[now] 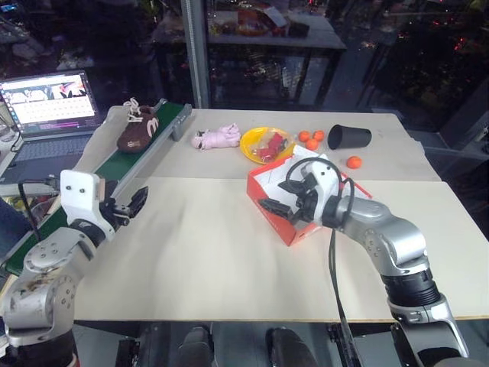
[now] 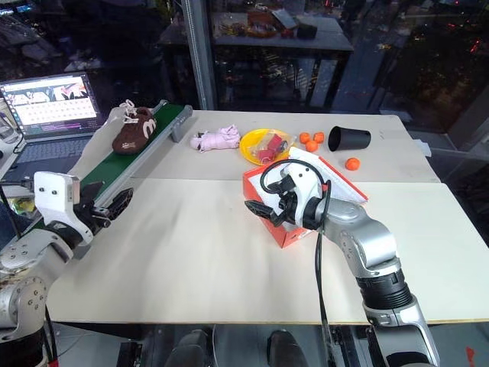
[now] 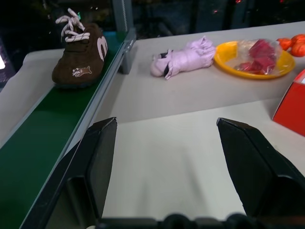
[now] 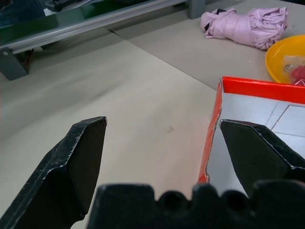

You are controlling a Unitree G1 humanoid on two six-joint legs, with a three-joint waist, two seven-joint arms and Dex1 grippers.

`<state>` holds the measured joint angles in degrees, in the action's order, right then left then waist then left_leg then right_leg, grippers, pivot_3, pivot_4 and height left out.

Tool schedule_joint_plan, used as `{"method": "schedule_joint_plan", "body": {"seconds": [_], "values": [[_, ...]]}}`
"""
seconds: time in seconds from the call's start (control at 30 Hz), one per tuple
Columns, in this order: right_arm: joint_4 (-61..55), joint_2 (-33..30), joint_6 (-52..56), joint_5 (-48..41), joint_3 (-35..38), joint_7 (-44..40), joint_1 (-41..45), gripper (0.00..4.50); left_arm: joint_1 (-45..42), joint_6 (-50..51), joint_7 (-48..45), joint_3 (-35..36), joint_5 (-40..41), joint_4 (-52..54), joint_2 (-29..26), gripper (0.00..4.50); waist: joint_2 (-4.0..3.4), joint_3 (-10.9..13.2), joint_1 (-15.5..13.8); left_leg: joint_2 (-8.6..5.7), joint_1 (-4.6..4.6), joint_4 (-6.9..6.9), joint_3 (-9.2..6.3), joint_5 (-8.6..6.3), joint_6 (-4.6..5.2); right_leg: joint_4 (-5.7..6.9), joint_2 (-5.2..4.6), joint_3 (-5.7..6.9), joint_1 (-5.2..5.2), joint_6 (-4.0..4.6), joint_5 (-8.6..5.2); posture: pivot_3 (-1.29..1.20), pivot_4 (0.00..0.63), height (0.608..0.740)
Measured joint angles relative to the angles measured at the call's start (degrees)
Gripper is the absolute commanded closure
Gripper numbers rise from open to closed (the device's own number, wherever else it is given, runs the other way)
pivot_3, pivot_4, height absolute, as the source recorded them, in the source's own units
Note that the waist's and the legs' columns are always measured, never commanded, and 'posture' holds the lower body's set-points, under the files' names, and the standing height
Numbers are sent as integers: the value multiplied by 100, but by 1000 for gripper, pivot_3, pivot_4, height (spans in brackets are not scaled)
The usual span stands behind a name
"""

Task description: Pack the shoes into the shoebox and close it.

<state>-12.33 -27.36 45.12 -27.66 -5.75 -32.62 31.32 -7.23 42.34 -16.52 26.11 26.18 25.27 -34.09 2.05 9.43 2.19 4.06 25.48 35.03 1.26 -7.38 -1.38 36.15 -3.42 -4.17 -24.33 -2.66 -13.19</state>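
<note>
Left arm is bent at the elbow; left gripper (image 1: 131, 205) points roughly level, fingers (image 3: 97, 164) spread apart, holding nothing. Right arm reaches forward and inward; right gripper (image 1: 281, 200) tilts slightly down, fingers (image 4: 78, 160) wide apart, empty.

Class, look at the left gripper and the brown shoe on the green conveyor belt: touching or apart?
Apart. In the left wrist view, the open left gripper sits well short of the brown shoe, with bare green conveyor belt between them.
</note>
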Motion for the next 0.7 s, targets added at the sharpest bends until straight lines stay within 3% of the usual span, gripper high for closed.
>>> {"method": "schedule_joint_plan", "body": {"seconds": [0.17,0.33,0.47,0.7], "values": [[-4,68,-7,-17,0,-205,-15,28,-352,-284,122,373,-308,-1074,-246,939,0,0,5,0,-2,0,2,-6,-9,-8,-2,3,2,0,-3,0,150,736],[-113,87,-8,-82,27,-454,16,28,-633,-1027,-332,435,-470,-2656,-604,939,5,2,3,3,1,-11,2,-6,-10,-4,-1,9,-7,15,7,0,150,736],[-185,65,-8,-78,165,-496,19,28,-633,-1502,-680,452,-540,-3282,-745,939,6,3,4,4,3,-16,4,-12,-19,-6,-3,10,-9,21,17,0,150,736],[-299,68,-3,-72,209,-469,21,28,-564,-1718,-1042,534,-428,-3409,-772,939,9,3,5,10,3,-16,7,-26,-42,-3,-3,14,-11,24,18,0,150,736]]}}
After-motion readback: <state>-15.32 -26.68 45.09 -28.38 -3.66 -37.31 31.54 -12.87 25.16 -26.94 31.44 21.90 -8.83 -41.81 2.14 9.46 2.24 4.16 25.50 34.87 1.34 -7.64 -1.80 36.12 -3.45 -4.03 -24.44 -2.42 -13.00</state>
